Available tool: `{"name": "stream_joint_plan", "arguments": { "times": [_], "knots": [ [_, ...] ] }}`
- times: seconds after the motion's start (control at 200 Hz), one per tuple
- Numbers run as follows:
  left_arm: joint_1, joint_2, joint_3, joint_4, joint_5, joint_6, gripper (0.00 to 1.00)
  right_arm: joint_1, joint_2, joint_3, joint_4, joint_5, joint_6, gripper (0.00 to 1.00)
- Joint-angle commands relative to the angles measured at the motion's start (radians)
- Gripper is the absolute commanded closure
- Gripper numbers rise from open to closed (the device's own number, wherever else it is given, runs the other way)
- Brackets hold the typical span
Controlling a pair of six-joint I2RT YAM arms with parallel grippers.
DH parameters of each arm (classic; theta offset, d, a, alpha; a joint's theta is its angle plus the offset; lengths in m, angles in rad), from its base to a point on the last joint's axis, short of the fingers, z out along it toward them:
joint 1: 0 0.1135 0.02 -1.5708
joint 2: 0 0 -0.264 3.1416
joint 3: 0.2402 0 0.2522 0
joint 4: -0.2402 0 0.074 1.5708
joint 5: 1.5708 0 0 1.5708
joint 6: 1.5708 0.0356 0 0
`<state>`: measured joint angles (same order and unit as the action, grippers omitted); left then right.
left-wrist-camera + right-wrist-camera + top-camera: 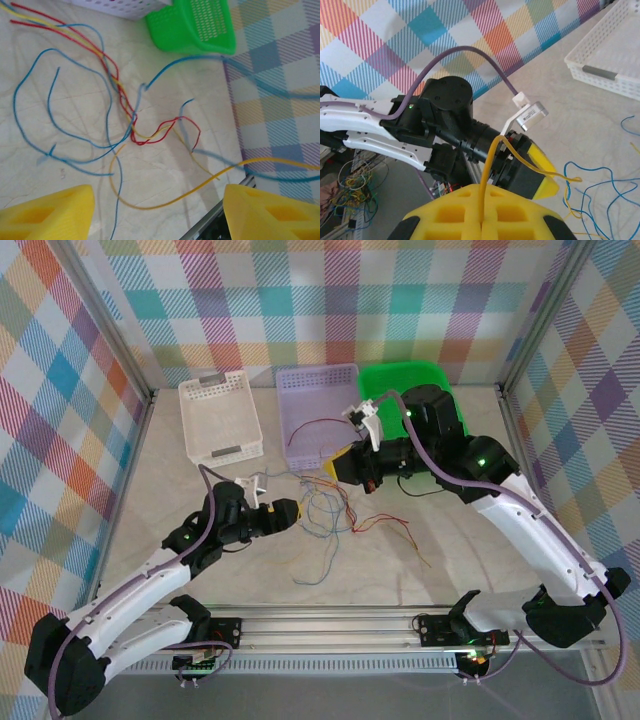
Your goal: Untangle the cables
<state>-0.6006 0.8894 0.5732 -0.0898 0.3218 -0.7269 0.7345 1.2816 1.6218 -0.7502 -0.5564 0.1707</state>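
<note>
The cables (pixel 325 508) lie as a loose tangle of thin blue, red and orange-yellow wires mid-table. My right gripper (pixel 340 468) hovers at the tangle's far side. In the right wrist view its yellow fingers (pixel 481 226) are shut on an orange-yellow cable (pixel 487 170), which rises from the seam and bends off right. My left gripper (pixel 290 510) sits at the tangle's left edge, open, with its pads (pixel 45 215) spread wide. That orange-yellow cable (pixel 165 202) loops between them, apart from both. Blue (pixel 75 140) and red (pixel 150 135) strands cross beyond it.
Three baskets stand along the back: white (pixel 220 420), lilac (pixel 315 390) with a red strand in it, and green (pixel 405 375). The green basket (pixel 195 25) lies ahead of the left gripper. The left arm (pixel 445 115) is close in front of the right gripper. Checked walls enclose the table.
</note>
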Motion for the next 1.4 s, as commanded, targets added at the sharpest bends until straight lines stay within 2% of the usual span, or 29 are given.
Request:
{"name": "stream_joint_plan", "arguments": {
  "times": [0.0,0.185,0.36,0.655,0.875,1.09,1.395],
  "knots": [
    [-0.007,-0.076,-0.04,0.121,0.04,-0.03,0.28,0.005,-0.014,-0.006,-0.027,-0.063,-0.019,1.0],
    [-0.008,-0.224,-0.106,0.209,0.021,-0.062,0.14,0.005,-0.026,-0.047,-0.007,-0.112,-0.011,1.0],
    [-0.009,-0.22,-0.143,0.327,0.11,-0.083,0.14,0.006,-0.039,-0.073,0.029,-0.155,-0.001,1.0],
    [-0.01,-0.202,-0.14,0.289,0.103,-0.011,0.15,0.006,-0.069,-0.106,0.07,-0.252,-0.002,1.0],
    [-0.011,-0.17,-0.136,0.341,0.122,-0.004,0.17,0.011,-0.092,-0.144,0.089,-0.317,-0.018,1.0],
    [-0.024,-0.144,-0.129,0.404,0.154,-0.012,0.21,0.02,-0.091,-0.167,0.096,-0.352,-0.029,1.0],
    [-0.042,-0.115,-0.105,0.39,0.148,0.015,0.41,0.028,-0.098,-0.199,0.111,-0.385,-0.033,1.0]
  ]
}}
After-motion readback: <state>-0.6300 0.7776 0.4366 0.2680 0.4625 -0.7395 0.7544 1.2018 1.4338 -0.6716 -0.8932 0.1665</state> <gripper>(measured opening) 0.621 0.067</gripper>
